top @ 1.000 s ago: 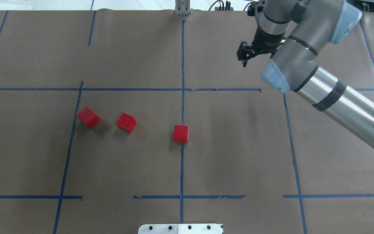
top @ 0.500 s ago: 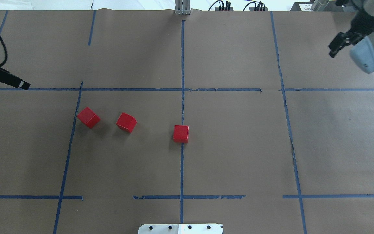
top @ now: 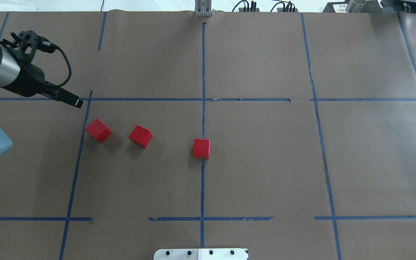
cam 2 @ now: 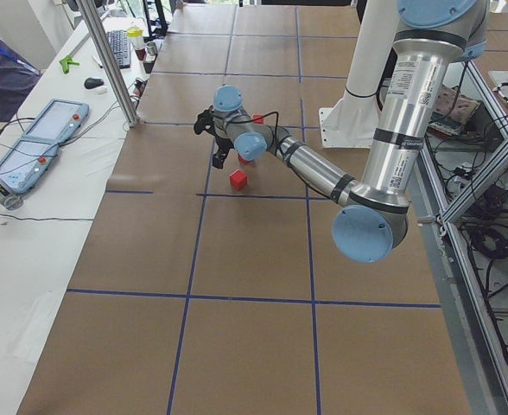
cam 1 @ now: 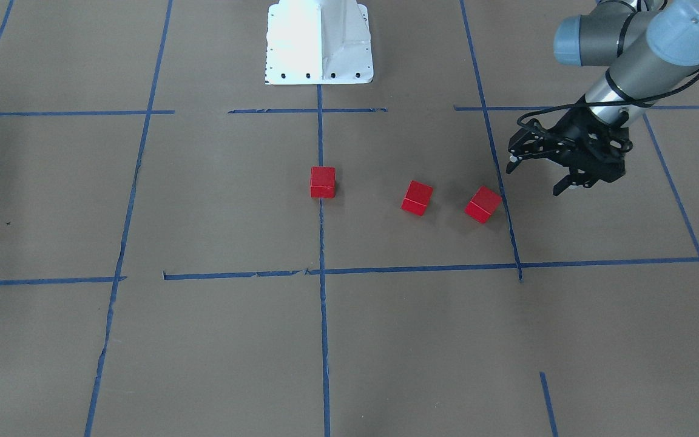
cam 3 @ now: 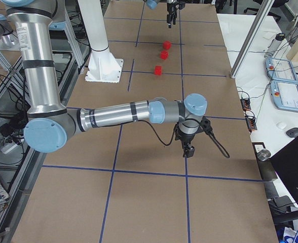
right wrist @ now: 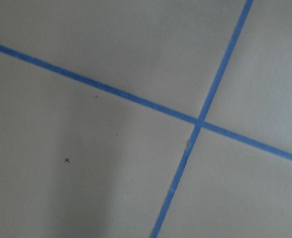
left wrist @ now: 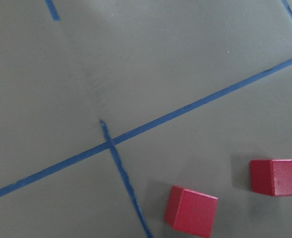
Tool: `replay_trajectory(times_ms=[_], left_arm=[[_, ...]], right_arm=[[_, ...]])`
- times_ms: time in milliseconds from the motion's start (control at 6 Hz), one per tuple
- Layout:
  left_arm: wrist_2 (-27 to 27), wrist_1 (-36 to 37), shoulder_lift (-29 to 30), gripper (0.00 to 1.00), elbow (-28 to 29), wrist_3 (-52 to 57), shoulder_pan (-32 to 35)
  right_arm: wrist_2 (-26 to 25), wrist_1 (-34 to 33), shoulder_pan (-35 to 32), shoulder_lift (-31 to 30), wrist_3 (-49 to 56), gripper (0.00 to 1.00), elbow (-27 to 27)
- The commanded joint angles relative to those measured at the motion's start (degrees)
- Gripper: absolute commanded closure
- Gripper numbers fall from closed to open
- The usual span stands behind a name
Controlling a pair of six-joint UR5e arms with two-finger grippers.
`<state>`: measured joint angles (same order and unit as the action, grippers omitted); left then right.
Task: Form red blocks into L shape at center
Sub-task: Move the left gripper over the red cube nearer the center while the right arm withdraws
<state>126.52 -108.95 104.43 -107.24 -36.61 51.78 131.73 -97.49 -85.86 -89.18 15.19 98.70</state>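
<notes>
1. Paper, brown and matte, covers the table surface (top: pixel 265 162) under a grid of blue tape. One long blue tape line (top: pixel 203 65) marks the center.
2. The grey and silver right arm (cam 3: pixel 113 112) lies low over the robot's right end of the table. The left arm (cam 1: pixel 628 67) reaches in over its own side.
3. The white metal robot base (cam 1: pixel 319 42) stands at the robot's edge, on the central line.
4. The black left gripper (cam 1: pixel 534 177) hangs with its fingers apart and empty, near the outermost cube. The right gripper (cam 3: pixel 188 149) points down at the bare paper; if its fingers are apart or together, I cannot tell.
5. The centre red cube (top: pixel 201 148) sits on the central line, its faces square with the grid. The middle red cube (top: pixel 140 136) and the outermost red cube (top: pixel 98 130) are turned, with corners toward the lines. The outermost lies just beside the next tape line. The three are apart from each other. The long axis of their row runs across the table, from the center toward the robot's left.
6. One second ago the right arm was over the far right squares in the overhead view; now it is gone from that view. The left gripper has come in. The cubes have not moved.
</notes>
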Motion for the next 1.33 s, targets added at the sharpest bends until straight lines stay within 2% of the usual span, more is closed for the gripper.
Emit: replay_trajectory(times_ms=[0, 167, 500, 1167], left_arm=[[-8.33, 8.60, 8.02, 0.00, 0.54, -5.04, -9.27], [-14.84, 12.24, 11.46, 0.00, 2.29, -5.31, -14.55], [-15.43, 11.75, 14.12, 0.00, 7.46, -7.95, -16.36], [-15.43, 11.48, 15.89, 0.00, 11.96, -7.78, -17.68]], right_arm=[[0.37, 0.02, -2.47, -12.91, -3.99, 0.01, 11.64], [0.46, 0.10, -2.47, -12.95, -5.42, 0.01, 11.86], [0.37, 0.10, -2.47, -12.95, -5.17, 0.01, 11.78], [0.37, 0.10, -2.47, -12.86, -4.99, 0.00, 11.78]])
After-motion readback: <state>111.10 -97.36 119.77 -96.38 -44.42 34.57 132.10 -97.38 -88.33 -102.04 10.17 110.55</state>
